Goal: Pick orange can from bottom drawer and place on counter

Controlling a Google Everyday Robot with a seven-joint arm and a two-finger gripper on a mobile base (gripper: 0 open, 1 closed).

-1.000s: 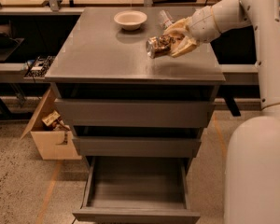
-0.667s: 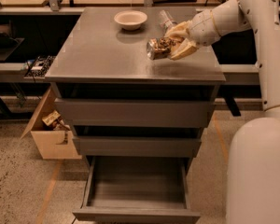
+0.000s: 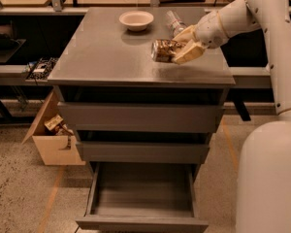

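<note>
camera view: the gripper [image 3: 178,47] hung over the right side of the counter [image 3: 106,52], much as a moment before. its fingers were clamped on the orange can [image 3: 162,50], which lay sideways and had hardly shifted; whether it touched the counter was unclear. one can, one bowl [image 3: 136,20] and one bottle [image 3: 174,21] were there. below the counter were three drawers, only the bottom drawer [image 3: 140,223] pulled out.

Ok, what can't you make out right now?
Camera view:
Whether the orange can touches the counter or hangs above: angle hides the gap.
Its right end: covered by the gripper clamped on it over the counter's right side.
Part of the water bottle: behind the gripper.
Front of the bottom drawer: cut by the lower edge.
</note>
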